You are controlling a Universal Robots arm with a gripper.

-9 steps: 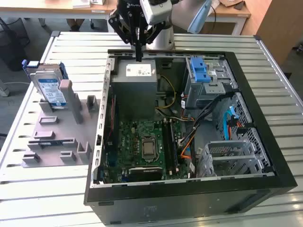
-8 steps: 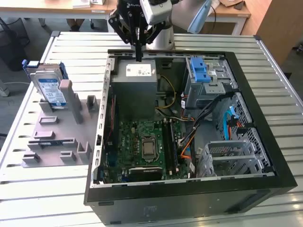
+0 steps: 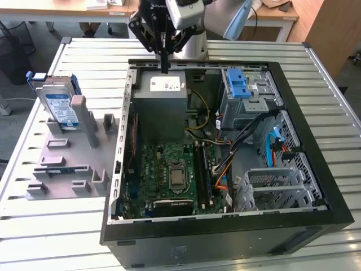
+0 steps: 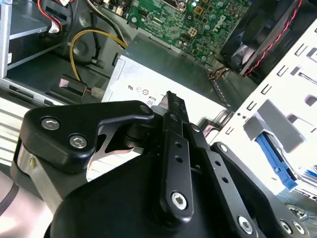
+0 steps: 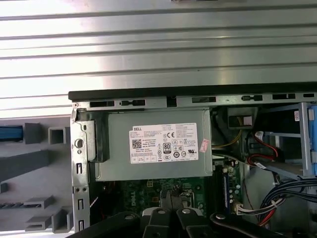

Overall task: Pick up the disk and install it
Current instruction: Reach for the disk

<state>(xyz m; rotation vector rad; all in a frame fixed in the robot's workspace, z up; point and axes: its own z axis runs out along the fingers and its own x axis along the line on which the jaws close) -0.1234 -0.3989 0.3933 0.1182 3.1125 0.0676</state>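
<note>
Silver disk (image 3: 61, 107) (blue-framed) upright in grey holder (image 3: 67, 164), black gripper (image 3: 164, 68) clenched empty over boxy power supply (image 3: 162, 107).

The disk (image 3: 61, 106), silver with a white-and-blue label and blue frame, stands on edge in a grey rack (image 3: 67, 152) at the exterior view's left.

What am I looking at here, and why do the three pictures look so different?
A robot arm reaches over an opened computer on a slatted metal table. The exterior view is from a camera standing off the arm; both wrist views come from cameras riding on it, looking past its black claw. The claw is shut, holds nothing and hangs over the grey power box. The disk it should fetch stands untouched in a grey holder at the exterior view's left.
</note>
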